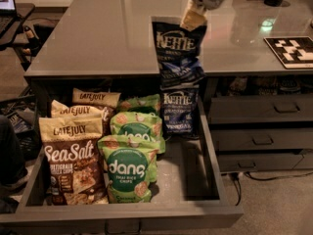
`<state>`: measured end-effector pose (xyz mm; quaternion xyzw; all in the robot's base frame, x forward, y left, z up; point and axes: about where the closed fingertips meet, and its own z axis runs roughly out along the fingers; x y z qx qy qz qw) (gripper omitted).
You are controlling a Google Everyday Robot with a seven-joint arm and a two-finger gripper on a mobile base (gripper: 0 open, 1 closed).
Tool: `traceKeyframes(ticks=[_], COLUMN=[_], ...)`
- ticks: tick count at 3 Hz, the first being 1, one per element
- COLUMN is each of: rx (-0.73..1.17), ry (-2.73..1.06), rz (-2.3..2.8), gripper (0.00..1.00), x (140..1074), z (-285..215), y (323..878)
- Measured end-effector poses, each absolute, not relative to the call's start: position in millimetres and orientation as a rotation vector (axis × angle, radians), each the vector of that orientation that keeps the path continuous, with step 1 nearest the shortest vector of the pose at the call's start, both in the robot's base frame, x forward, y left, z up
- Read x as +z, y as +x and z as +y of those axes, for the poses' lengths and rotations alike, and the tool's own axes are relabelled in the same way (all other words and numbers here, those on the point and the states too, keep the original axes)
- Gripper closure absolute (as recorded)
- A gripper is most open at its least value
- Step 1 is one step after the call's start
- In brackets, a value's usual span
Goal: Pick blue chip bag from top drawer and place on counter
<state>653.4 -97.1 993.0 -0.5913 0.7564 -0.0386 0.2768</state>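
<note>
My gripper (193,19) is at the top of the camera view, shut on the top edge of the blue chip bag (178,52). The navy Kettle bag hangs upright in the air, above the back right of the open top drawer (215,177) and in front of the counter (112,28). A second, identical Kettle bag (179,109) stands in the drawer right below it.
The drawer also holds green Dang bags (128,170), Late July bags (73,153) at the left, and bare floor at its right front. Narrower drawers with handles (264,140) are at the right. A black-and-white marker tile (293,50) lies on the counter's right.
</note>
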Motion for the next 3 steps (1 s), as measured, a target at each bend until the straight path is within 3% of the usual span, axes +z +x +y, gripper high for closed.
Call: traceKeyframes(ticks=[3], rx=[-0.183], ry=[-1.765], rz=[1.911], gripper=[1.0], x=[1018.0], z=[-39.7], y=[731.3])
